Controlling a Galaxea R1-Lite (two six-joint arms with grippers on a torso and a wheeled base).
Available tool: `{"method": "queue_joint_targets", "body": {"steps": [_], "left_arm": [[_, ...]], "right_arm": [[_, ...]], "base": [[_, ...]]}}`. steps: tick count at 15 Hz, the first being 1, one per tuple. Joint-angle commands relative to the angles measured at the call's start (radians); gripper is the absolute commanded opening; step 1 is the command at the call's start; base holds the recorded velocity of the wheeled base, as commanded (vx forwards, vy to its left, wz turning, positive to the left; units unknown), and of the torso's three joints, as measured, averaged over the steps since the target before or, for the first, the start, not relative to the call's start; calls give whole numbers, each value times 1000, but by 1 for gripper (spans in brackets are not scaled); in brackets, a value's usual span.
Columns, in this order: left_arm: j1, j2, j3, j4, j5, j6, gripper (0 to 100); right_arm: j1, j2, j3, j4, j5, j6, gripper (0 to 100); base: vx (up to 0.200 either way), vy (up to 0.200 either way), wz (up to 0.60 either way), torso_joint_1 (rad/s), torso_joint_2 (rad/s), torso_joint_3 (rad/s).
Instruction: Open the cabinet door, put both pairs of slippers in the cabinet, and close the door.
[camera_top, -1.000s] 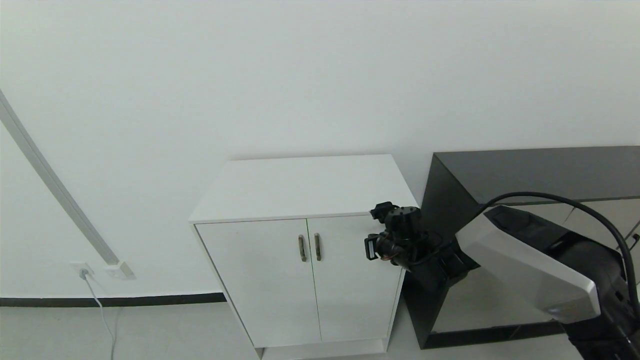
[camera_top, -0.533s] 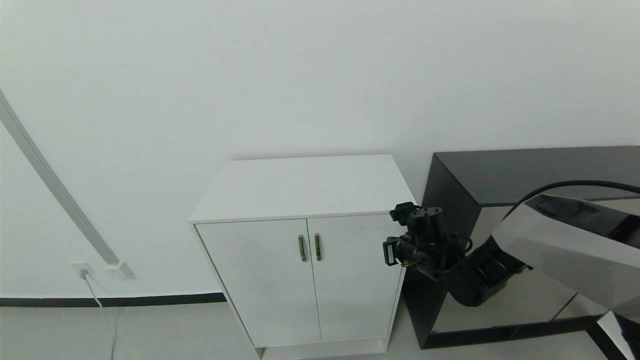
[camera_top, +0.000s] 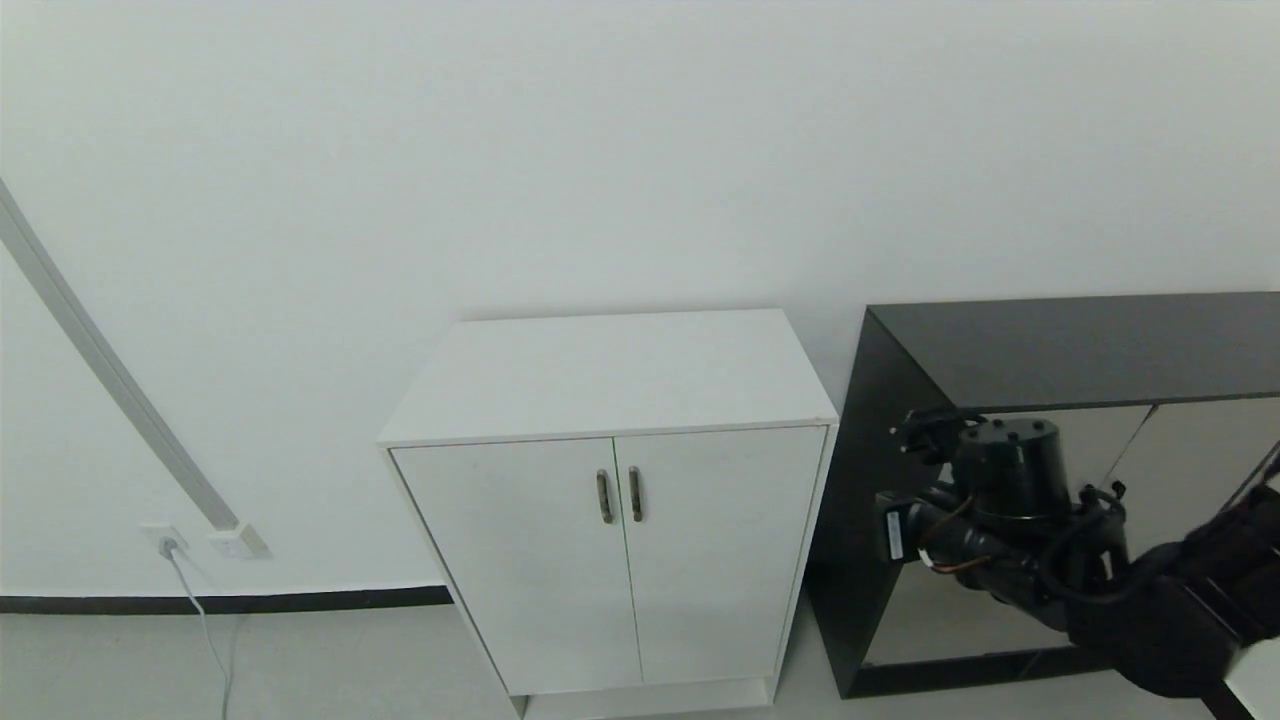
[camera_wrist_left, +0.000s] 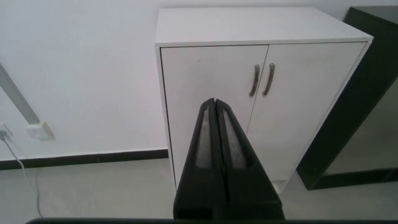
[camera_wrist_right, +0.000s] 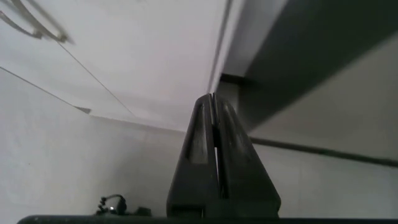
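You are facing the cabinet (camera_top: 600, 375), and both its doors (camera_top: 520, 550) are sitting shut. Your left claw (camera_wrist_left: 215, 101) is pointing at it, fully closed and empty. Your right claw (camera_wrist_right: 213, 98), closed too, is hanging by the black unit (camera_top: 1060, 345).

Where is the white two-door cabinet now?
Head view centre, against the wall: the white two-door cabinet stands doors shut, with the black mirrored unit to its right.

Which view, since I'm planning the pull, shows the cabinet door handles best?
The left wrist view: both handles face it squarely, unobstructed. The head view shows them smaller, from above; the right wrist view catches them partly, cut off.
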Motion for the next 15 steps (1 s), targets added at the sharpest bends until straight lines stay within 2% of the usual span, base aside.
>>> {"method": "queue_joint_targets", "body": {"steps": [1,7,12,15], "left_arm": [[1,0,0,0,0,0,0],[1,0,0,0,0,-2,0],[1,0,0,0,0,0,0],[1,0,0,0,0,0,0]], "right_arm": [[-10,-180,162,0,-45,6,0],[-46,-447,442,3,-65,0,0],[-49,-670,606,14,-65,-15,0],[-46,-898,626,210,-52,-71,0]], "base": [[0,0,0,0,0,0],[0,0,0,0,0,0],[0,0,0,0,0,0],[0,0,0,0,0,0]]}}
